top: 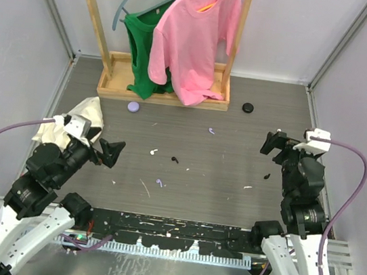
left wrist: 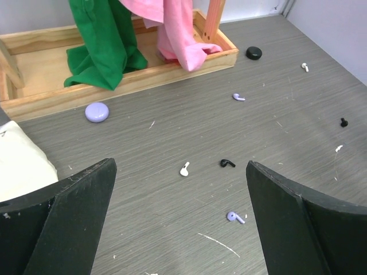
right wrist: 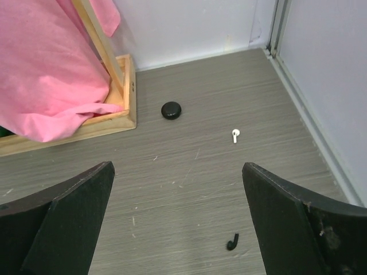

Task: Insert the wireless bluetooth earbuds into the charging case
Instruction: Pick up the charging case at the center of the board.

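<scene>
Grey wood-grain desk point(top: 229, 154), pale walls on three sides, white paint flecks across the surface. Holdings:

1. Wooden rack point(top: 109, 79), far side, left of centre, carrying one green shirt point(top: 142, 43) and one pink shirt point(top: 194, 36) on hangers.
2. White cloth point(top: 88, 112), crumpled, at the left edge.
3. Lilac case point(top: 133, 106), round, closed, just in front of the rack.
4. Black case point(top: 247, 107), round, closed, right of the rack.
5. Earbuds, six, all loose on the desk, none in a case:
   - a white earbud point(top: 153, 152) and a black earbud point(top: 175, 159), near each other at the centre
   - a lilac earbud point(top: 159, 183), nearer me
   - a second lilac earbud point(top: 212, 131), farther back
   - a second black earbud point(top: 267, 176), on the right side
   - a second white earbud point(right wrist: 234, 135), right of the black case
6. My left fingers point(left wrist: 74, 212): spread wide, holding nothing, above the desk, facing the central earbuds.
7. My right fingers point(right wrist: 69, 212): spread wide, holding nothing, above the desk, facing the black case.
</scene>
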### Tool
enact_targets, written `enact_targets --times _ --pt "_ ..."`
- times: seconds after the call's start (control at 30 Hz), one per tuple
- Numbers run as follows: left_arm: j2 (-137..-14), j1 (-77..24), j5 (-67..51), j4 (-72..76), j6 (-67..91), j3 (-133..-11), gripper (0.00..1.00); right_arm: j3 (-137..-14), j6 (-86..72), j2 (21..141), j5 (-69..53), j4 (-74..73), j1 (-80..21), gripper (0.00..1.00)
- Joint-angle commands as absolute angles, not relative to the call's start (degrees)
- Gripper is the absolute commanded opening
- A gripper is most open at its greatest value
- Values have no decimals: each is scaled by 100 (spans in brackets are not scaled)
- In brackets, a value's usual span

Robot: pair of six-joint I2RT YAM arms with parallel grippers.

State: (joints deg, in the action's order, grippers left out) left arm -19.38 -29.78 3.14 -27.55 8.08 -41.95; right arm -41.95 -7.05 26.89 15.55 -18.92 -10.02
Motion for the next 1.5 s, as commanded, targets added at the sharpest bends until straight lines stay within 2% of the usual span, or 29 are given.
enact_targets --times 0.0,0.43,0.63,0.83,1.13,1.47 --pt "-1765 -3388 744 -2730 754 -4332 98 -4629 -1458 3041 1795 -2199 -1028 100" --pt "-1595 -4715 1765 -2921 704 -4368 98 -4624 -2473 4378 2710 -2919 -975 100" --pt "-1505 -5130 1962 -2910 668 -4368 98 -4612 -2481 5435 2469 -3209 -194 100" --pt "-1697 -5225 2072 -2886 667 -4368 98 -4659 -2410 5892 2260 -3300 506 100" --pt "-1878 -5018 1826 -3011 729 -4444 98 -5008 -2848 6534 2518 -3551 1210 100" --pt "-2531 -3455 696 -2975 861 -4529 98 -5091 -2994 7617 2612 -3407 2052 100"
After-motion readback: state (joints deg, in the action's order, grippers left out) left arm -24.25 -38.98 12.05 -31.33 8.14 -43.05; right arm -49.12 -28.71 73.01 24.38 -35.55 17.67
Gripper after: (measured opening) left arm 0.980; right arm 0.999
